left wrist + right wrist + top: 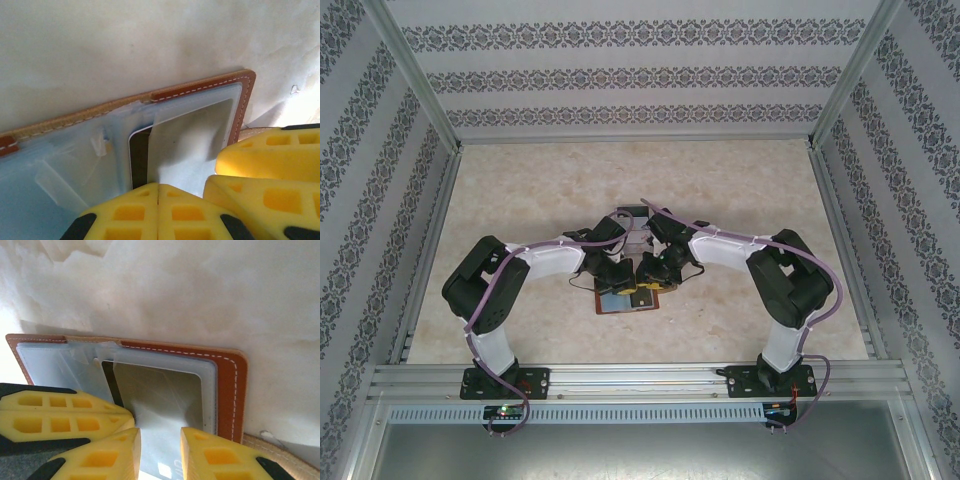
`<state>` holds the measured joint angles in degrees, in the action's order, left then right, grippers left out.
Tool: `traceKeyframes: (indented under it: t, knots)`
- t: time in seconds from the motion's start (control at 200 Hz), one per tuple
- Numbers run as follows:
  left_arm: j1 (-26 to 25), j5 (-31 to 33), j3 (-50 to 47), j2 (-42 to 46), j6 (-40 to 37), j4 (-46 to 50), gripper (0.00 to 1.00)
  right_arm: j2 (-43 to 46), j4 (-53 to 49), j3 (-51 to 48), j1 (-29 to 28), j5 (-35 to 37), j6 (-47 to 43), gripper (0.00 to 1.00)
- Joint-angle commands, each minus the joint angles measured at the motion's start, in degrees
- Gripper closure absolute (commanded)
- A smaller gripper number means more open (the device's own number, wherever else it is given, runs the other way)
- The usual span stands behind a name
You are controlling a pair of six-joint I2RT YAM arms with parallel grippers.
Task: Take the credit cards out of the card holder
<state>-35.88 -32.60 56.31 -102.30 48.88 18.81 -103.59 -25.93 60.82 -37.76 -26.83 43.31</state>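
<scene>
The card holder (620,301) lies open on the table, brown leather with grey-blue inner pockets (60,165). A dark credit card (160,390) sits in the right-hand pocket, also seen from the left wrist (192,140). My left gripper (159,192) is shut, pads together, its tips down on the pocket by the card's edge. My right gripper (160,445) stands open with a narrow gap, one fingertip on each side above the flat card. The two grippers are close side by side over the holder (632,285).
A marbled beige table (520,200) is boxed in by patterned walls and metal rails (620,378). A small clear stand (628,216) sits just behind the arms. The left gripper's fingers (55,415) crowd the right wrist view, the right's fingers (270,155) the left wrist view.
</scene>
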Motion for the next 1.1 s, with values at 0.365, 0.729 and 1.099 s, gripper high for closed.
traceKeyframes:
  t: [0.365, 0.729, 1.099]
  knots:
    - [0.1, -0.2, -0.9, 2.6, 0.6, 0.1, 0.93, -2.5, -2.5, 0.3, -0.5, 2.0, -0.9, 0.71]
    - [0.1, 1.1, -0.4, 1.4, 0.1, 2.3, 0.98, -2.2, -2.7, 0.2, -0.5, 2.2, -0.9, 0.71]
    - [0.1, 2.3, -0.2, 3.1, -0.2, 3.5, 1.00, -2.1, -2.8, -0.1, -0.3, 2.3, -0.9, 0.71]
